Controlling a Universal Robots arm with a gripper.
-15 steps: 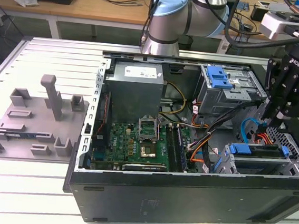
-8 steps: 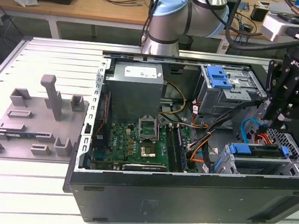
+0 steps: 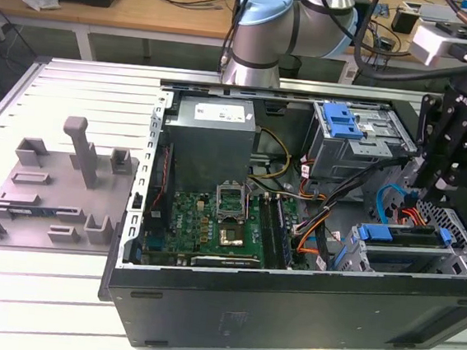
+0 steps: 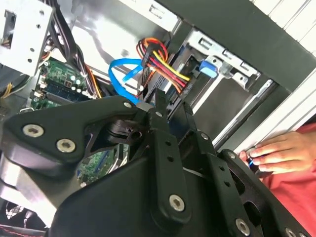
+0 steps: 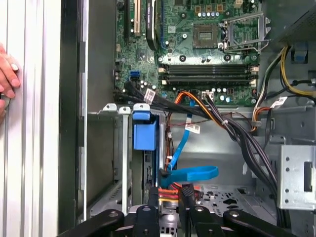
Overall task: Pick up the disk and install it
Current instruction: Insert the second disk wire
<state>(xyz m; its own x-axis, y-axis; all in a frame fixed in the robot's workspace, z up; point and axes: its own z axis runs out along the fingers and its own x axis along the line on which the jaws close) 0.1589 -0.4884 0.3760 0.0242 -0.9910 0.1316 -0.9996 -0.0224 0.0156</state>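
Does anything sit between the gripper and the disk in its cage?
Yes. A looped blue data cable and a red-yellow-black wire bundle lie just ahead of the gripper, in front of the disk sitting in the lower cage.

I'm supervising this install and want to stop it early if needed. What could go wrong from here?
1. The gripper sits among the blue cable and the red-yellow wire bundle; it could snag or tug them.
2. A person's hand rests on the rail beside the computer case, close to the arm, and could be struck.
3. The disk lies in the lower drive bay; whether it is fully seated is unclear.
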